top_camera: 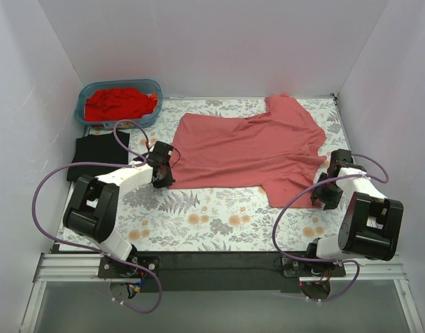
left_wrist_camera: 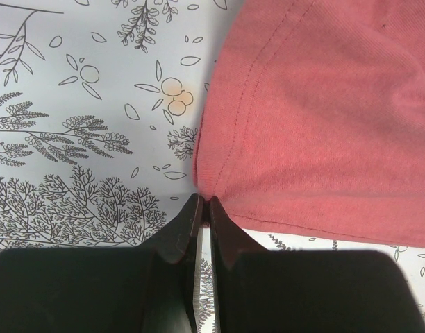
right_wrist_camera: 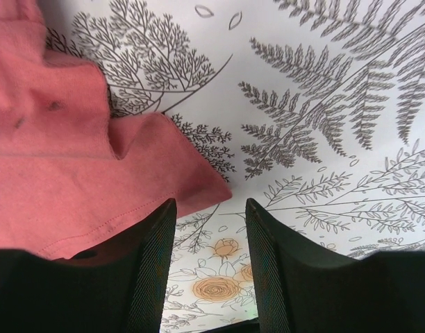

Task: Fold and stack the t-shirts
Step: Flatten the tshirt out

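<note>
Two sets of jaws are at the salmon-pink t-shirt [top_camera: 247, 149], which is spread flat on the desk [top_camera: 212, 215] between them. The left jaws are seen clenched, and a stitched hem corner of the shirt [left_wrist_camera: 323, 125] runs straight into their tips, so the cloth is judged to be nipped there, though how much is caught cannot be told. The right jaws are released and about half open. A stitched corner of the shirt [right_wrist_camera: 53, 152], probably a sleeve, lies just ahead of their gap and passes under the left-hand finger, while only bare desk is seen ahead of the right-hand finger. A black t-shirt [top_camera: 100, 156] lies folded well out beyond the left jaws, and red t-shirts [top_camera: 119, 103] are heaped in a blue tub [top_camera: 84, 114] farther off on that side. The step in hand is judged to be the taking of two grips for the first fold of the pink shirt. For the next move, the right jaws need to be shifted toward the cloth and closed on its corner. Both grips would then have to be lifted together and carried across evenly, so that the shirt is not dragged or bunched.
</note>
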Tool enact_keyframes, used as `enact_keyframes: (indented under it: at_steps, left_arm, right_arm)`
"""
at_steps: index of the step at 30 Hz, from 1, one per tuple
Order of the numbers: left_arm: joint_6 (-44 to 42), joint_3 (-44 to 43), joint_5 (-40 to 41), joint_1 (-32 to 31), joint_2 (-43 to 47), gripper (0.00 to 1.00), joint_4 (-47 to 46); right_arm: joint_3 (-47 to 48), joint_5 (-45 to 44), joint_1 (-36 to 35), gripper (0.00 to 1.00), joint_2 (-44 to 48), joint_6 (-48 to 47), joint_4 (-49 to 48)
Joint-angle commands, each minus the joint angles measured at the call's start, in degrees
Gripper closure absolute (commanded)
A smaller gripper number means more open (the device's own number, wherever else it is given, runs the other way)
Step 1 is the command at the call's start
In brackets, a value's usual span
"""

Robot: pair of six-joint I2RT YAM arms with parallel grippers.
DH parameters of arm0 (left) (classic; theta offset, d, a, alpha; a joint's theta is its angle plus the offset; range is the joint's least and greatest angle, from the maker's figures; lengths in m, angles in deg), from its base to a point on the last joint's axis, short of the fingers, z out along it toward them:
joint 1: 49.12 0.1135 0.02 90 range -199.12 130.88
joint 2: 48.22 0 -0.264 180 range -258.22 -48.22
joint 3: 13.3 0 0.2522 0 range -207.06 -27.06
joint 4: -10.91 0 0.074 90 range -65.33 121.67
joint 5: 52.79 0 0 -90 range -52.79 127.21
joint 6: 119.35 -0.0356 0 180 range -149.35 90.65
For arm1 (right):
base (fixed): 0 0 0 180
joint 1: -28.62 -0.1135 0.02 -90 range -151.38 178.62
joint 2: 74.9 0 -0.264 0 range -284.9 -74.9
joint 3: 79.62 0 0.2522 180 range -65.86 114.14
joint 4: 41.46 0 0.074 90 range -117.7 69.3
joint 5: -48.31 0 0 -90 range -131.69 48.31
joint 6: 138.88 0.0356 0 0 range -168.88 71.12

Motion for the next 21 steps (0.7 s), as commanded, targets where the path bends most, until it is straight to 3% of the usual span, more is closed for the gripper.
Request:
enact_keyframes:
  at_steps: [1,21]
  left_arm:
    - [-0.57,0.38,0.05,0.05,2.36,1.00,-0.62]
    - [-0.66,0.56,0.14,0.14,2.36,1.00,-0.62]
  right_arm:
    - [3.79,-2.38,0.17,0.48,1.65,0.64,1.61]
    - [1.96,-0.80,0.17,0.50,-4.41,1.70,-3.40]
